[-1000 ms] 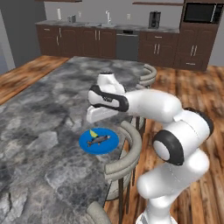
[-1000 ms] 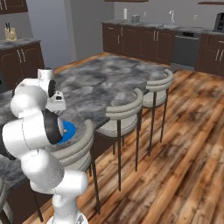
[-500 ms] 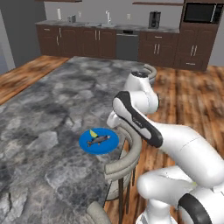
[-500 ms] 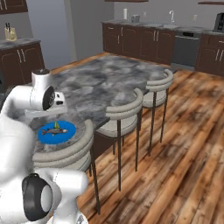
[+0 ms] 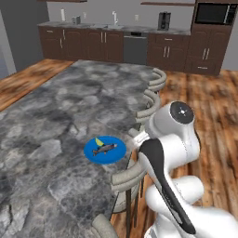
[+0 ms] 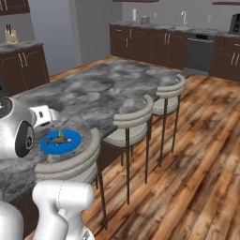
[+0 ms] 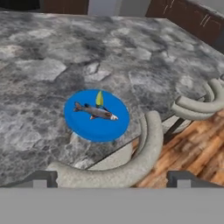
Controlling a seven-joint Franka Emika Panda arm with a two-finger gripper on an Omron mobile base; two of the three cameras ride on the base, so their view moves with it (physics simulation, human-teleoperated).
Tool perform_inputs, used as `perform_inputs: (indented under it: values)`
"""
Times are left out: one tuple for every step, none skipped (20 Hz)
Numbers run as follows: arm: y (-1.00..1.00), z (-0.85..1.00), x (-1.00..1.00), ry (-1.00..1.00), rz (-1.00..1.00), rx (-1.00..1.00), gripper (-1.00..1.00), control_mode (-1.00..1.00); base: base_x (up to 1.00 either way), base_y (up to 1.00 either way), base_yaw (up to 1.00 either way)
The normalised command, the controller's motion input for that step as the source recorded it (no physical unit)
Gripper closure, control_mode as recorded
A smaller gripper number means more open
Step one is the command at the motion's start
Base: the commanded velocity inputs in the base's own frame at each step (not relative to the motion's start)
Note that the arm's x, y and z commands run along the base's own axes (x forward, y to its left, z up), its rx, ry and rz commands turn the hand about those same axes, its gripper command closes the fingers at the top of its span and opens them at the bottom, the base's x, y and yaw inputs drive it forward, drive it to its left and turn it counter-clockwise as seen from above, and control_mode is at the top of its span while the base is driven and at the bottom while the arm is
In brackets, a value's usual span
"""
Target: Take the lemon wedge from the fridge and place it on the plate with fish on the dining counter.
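Lemon wedge (image 7: pixel 99 99) is sitting on the blue plate (image 7: pixel 78 122), right at the fish's (image 7: pixel 95 112) 12 o'clock. Plate's near the table (image 7: pixel 52 57) edge, stool back (image 7: pixel 131 166) at its 5 o'clock. Hand (image 7: pixel 112 179) is spread wide, gripping nothing.

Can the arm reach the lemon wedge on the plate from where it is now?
Probably yes: the lemon wedge lies uncovered on the plate beside the fish, though a stool back curves between.
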Motion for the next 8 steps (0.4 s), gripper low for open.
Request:
perform_inputs:
  values:
    - [0.12, 0.06, -0.64, -0.36, 0.01, 0.00, -1.00, -1.00, 0.00, 0.00, 0.00]
    - [0.29, 0.24, -0.81, -0.52, 0.00, -0.01, -1.00, -1.00, 0.00, 0.00, 0.00]
    - [0.36, 0.37, -1.00, -0.75, 0.00, -0.03, -1.00, -1.00, 0.00, 0.00, 0.00]
    - [0.39, 0.46, -1.00, -0.80, 0.00, -0.03, -1.00, -1.00, 0.00, 0.00, 0.00]
    - [0.35, 0.47, -1.00, -0.75, 0.00, -0.02, -1.00, -1.00, 0.00, 0.00, 0.00]
    - [0.31, 0.80, -1.00, -0.55, 0.00, 0.00, -1.00, -1.00, 0.00, 0.00, 0.00]
    - [0.39, 0.89, -1.00, -0.53, 0.00, 0.00, -1.00, -1.00, 0.00, 0.00, 0.00]
    - [0.51, 0.69, -1.00, -0.50, 0.00, 0.00, -1.00, -1.00, 0.00, 0.00, 0.00]
